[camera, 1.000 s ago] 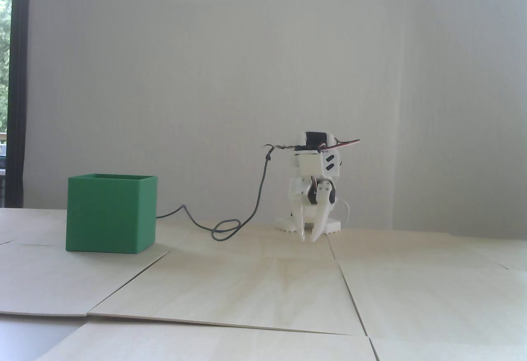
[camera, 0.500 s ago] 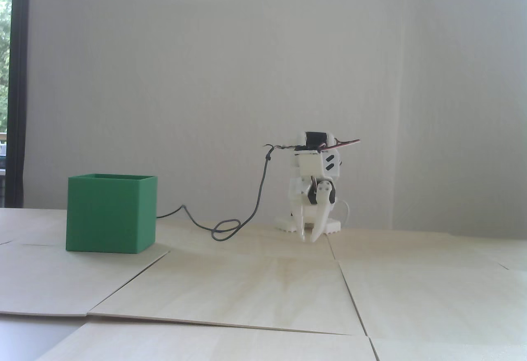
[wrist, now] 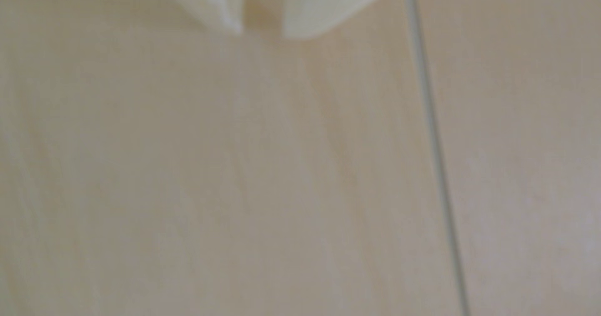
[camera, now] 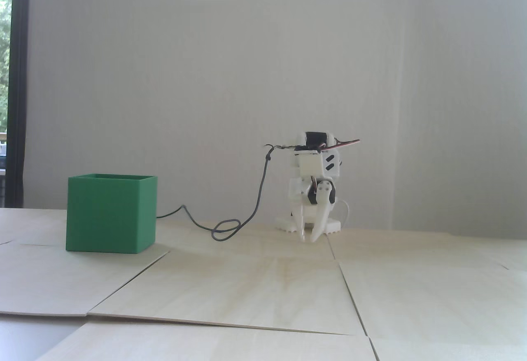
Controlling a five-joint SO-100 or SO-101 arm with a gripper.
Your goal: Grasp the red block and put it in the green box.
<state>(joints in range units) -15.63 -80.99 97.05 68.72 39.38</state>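
Fixed view: the white arm [camera: 313, 184] is sitting folded over its base at about 3 o'clock from the green box [camera: 111, 213], well apart from it, with the gripper [camera: 308, 239] pointing down at the pale wooden table [camera: 255, 287]. Its two fingers are standing a little apart, nothing between them, tips hanging just above or at the boards. This is looking like a rest pose, tucked close so nothing is in the way. The box is standing upright with its open top facing up, ready to receive a drop from above. A grey cable [camera: 247, 213] is trailing from the arm toward the box, with a loop lying on the table between them. The red block is not showing anywhere here; it may be lying inside the box or out of frame, and I cannot tell which.

Wrist view: the gripper [wrist: 261, 33] is entering at 12 o'clock, blurred, a narrow gap between the tips and empty. Below it only bare board and a seam [wrist: 435, 160] at 3 o'clock are showing; no block.
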